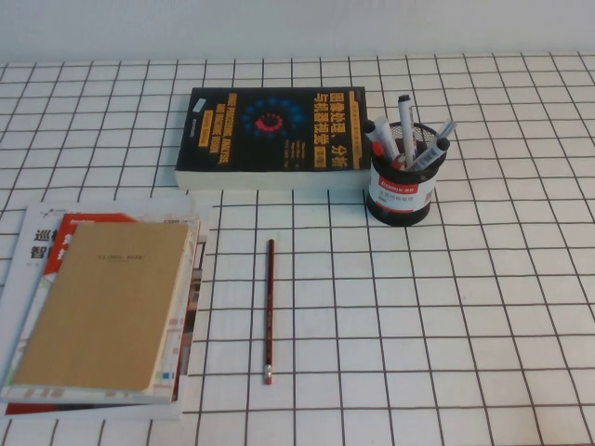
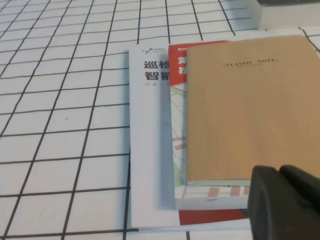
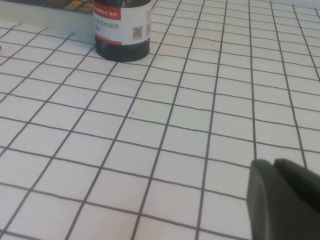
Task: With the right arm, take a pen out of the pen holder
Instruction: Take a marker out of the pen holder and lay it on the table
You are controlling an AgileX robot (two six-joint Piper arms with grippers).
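White gridded desk (image 1: 483, 334) carries everything. At its left lies a stack of booklets (image 1: 28, 251) topped by a tan notebook (image 1: 107, 302); a dark book (image 1: 270, 130) lies at the back. Just right of the book stands the black mesh pen holder (image 1: 400, 195) with a red-and-white label, holding several pens (image 1: 406, 121), pale-barrelled with dark caps, leaning outward. A red pencil (image 1: 270, 307) lies mid-desk. The right gripper (image 3: 275, 167), jaws together and empty, hangs well apart from the holder, whose top and pens are cut off in its wrist view. The left gripper (image 2: 280, 172), jaws together, overlaps the notebook only in its own wrist view.
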